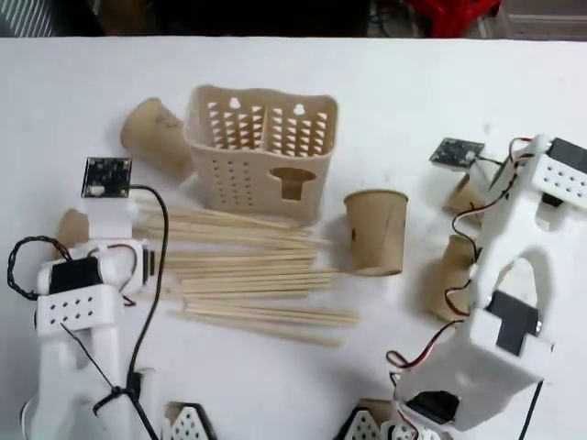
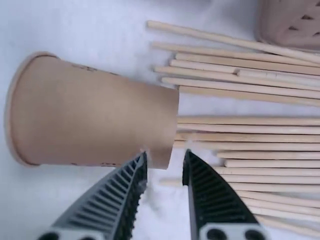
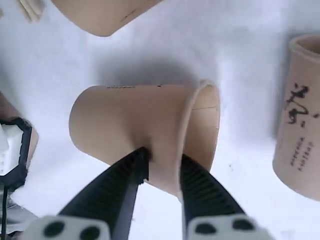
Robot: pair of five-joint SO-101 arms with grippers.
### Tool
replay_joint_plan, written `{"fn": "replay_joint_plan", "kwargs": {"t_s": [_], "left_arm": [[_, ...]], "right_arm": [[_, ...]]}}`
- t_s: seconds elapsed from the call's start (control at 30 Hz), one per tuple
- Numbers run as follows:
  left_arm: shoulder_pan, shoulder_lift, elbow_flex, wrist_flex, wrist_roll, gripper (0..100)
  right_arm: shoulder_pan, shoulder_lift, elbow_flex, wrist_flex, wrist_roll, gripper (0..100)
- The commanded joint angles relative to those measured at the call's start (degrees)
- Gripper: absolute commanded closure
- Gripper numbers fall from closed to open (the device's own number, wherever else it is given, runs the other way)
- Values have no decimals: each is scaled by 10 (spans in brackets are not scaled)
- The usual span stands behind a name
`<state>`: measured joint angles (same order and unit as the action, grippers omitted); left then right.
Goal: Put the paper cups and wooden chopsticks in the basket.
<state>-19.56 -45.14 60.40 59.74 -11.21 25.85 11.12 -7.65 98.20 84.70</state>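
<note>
The beige slotted basket [image 1: 261, 151] stands at the table's middle back. Wooden chopsticks [image 1: 248, 275] lie spread in front of it. My left gripper [image 2: 165, 160] is open a little, its fingers on either side of the narrow end of a paper cup [image 2: 90, 125] lying on its side; this cup [image 1: 71, 227] pokes out beside the left arm. My right gripper [image 3: 162, 162] is shut on the rim wall of another lying paper cup [image 3: 130, 120], which is dented at the finger; it is the cup [image 1: 454, 275] under the right arm.
One cup [image 1: 376, 231] stands upright just right of the basket. Another cup [image 1: 154, 137] lies behind the basket's left side, and one more [image 1: 463, 194] lies by the right arm. Chopsticks [image 2: 250, 125] lie right beside the left gripper's cup.
</note>
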Motion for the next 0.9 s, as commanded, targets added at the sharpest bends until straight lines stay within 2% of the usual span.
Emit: {"fn": "replay_joint_plan", "kwargs": {"t_s": [0.0,0.13,0.23,0.37,0.53,0.7,0.87], "left_arm": [[-7,-13,-2,-13,-6,865],[-7,-13,-1,-13,-6,865],[-7,-13,1,-11,-6,865],[-7,-12,1,-11,-6,865],[-7,-11,2,-12,-6,865],[-4,-14,22,-35,-6,865],[-4,-14,54,-88,-6,867]], "right_arm": [[16,-89,-18,2,-4,982],[22,-188,-13,2,-76,982],[22,-262,-14,2,-171,982],[-15,-364,-14,1,-277,982],[-150,-486,-18,-30,-421,982],[-309,-531,-17,-138,-600,982],[-415,-484,-17,-216,-661,982]]}}
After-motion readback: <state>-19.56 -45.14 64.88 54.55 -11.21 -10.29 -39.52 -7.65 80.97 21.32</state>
